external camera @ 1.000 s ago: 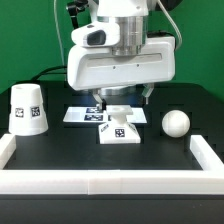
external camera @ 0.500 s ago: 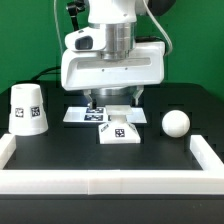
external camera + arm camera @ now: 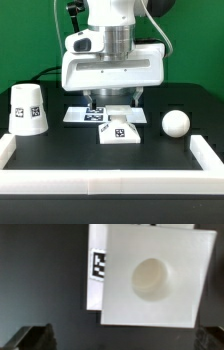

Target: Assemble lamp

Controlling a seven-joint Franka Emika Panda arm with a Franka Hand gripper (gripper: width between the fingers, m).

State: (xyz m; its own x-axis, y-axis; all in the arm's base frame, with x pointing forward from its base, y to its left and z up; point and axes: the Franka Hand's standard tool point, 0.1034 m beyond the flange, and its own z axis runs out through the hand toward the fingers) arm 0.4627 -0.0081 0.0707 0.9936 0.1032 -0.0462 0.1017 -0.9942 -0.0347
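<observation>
The low square lamp base lies on the black table, tags on its sides. It fills the wrist view, its round socket hole facing the camera. My gripper hangs open and empty just above and behind the base, with one dark finger at each edge of the wrist view. The round ball bulb rests at the exterior view's right. The tapered shade stands wide end down at the left, apart from the gripper.
The marker board lies flat behind the base, partly under my hand. A low white wall borders the table at the front and both sides.
My hand has shifted toward the exterior view's left over the base, then held still. The lamp parts have not moved.
</observation>
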